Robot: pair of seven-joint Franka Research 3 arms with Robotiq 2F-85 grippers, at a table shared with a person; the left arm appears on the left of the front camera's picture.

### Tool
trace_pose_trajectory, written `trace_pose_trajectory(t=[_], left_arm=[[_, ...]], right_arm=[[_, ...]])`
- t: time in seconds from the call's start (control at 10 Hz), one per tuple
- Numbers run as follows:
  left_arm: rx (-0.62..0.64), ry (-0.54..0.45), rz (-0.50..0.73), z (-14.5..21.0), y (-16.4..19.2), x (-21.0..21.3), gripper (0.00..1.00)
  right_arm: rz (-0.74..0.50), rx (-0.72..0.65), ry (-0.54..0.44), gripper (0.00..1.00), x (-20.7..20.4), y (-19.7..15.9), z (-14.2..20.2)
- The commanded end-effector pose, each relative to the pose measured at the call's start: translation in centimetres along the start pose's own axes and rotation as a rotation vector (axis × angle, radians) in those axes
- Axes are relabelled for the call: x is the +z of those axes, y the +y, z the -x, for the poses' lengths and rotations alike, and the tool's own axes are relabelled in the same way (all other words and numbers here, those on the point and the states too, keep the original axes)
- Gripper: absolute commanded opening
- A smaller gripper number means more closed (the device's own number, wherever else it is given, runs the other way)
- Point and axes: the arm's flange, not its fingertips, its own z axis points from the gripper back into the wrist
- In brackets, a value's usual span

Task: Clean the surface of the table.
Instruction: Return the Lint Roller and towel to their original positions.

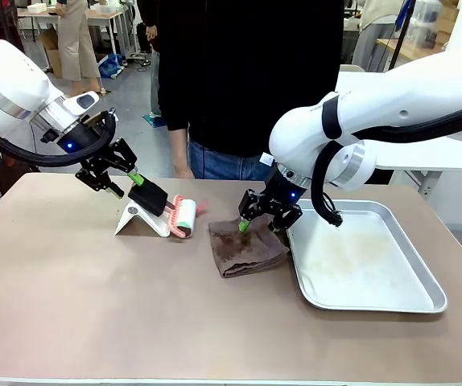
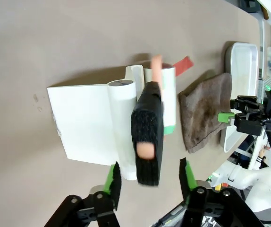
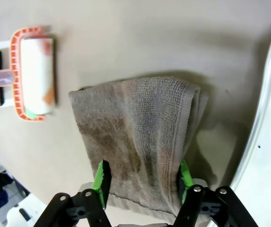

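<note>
1. On my front view the table (image 1: 94, 314), matte beige-brown, ran the full width. A folded brown cloth (image 1: 245, 248) lay near its middle, which I took as my landmark. Just right of the cloth sat a silver tray (image 1: 424, 277) with faint stains. Left of the cloth stood a white stand (image 1: 138, 221) and a lint roller (image 1: 184, 217). A person (image 1: 239, 80) stood behind the cloth, cut off above the chest. I could read no writing anywhere.
2. The left gripper (image 1: 138, 186) hung over the roller's black handle; from here I couldn't judge its jaws. The right gripper (image 1: 251, 225) touched the cloth's far edge.
3. My left wrist view showed the fingers parted, straddling the handle (image 2: 147, 137) without touching.
4. My right wrist view showed the fingers (image 3: 101, 177) spread wide over the cloth (image 3: 140, 132), not pinching it. The tray rim (image 3: 263, 118) was cut off at the frame edge.
</note>
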Motion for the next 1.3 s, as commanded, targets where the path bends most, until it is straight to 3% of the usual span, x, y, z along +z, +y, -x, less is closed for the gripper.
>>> trace_pose_trajectory(t=[0.0,0.4,0.8,1.0,1.2], left_arm=[[-0.024,0.004,0.001,-0.1,0.3,0.3,1.00],[-0.022,0.000,-0.003,0.0,0.3,0.7,1.00],[-0.029,-0.019,-0.032,0.8,0.1,3.1,1.00],[-0.054,-0.040,-0.063,2.4,-0.7,6.4,1.00],[-0.139,-0.023,-0.033,5.7,-2.7,9.7,1.00]], right_arm=[[-0.012,-0.017,0.000,1.00,-0.1,0.2,-0.1],[-0.007,-0.013,-0.006,1.00,0.0,0.0,-0.1],[0.064,0.056,-0.143,1.00,4.1,0.1,0.5],[0.079,0.061,-0.222,1.00,7.2,0.0,1.1],[-0.030,0.054,-0.188,1.00,10.0,-0.8,2.5]])
